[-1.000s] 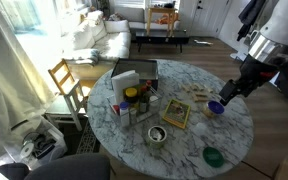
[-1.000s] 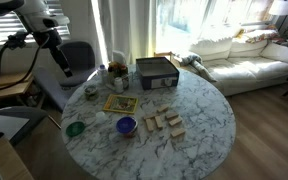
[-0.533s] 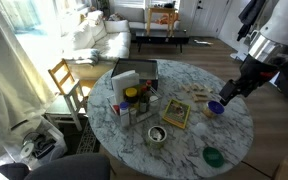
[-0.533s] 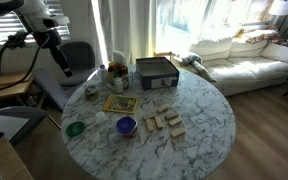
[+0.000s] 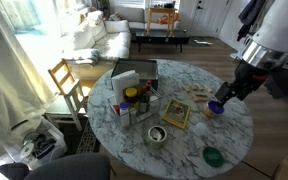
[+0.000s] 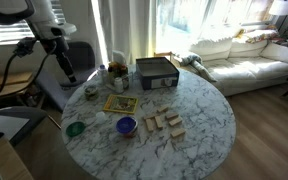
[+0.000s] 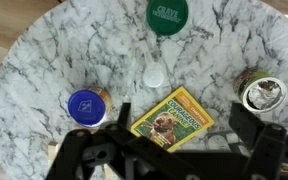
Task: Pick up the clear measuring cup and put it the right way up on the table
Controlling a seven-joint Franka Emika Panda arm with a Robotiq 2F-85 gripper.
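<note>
The clear measuring cup point(image 5: 156, 134) is a small shiny round thing on the white marble-look table point(image 5: 234, 135), beside a yellow-green book point(image 5: 176, 113). It also shows in the other exterior view point(image 6: 89, 91) and in the upper middle of the wrist view point(image 7: 264, 92). I cannot tell which way up it is. My gripper point(image 5: 222, 97) point(image 6: 68, 75) hangs above the table's edge, apart from the cup. In the wrist view its jaws point(image 7: 183, 116) are spread wide and empty over the book point(image 7: 171, 115).
A blue-lidded tub and a green lid point(image 7: 167, 14) lie near the book. A dark box point(image 5: 134, 72), jars point(image 5: 132, 100) and wooden blocks point(image 6: 165, 123) stand further in. A wooden chair point(image 5: 66, 80) is beside the table.
The arm has shifted slightly, lower and closer over the table's edge. The jaws stay open and nothing on the table has moved.
</note>
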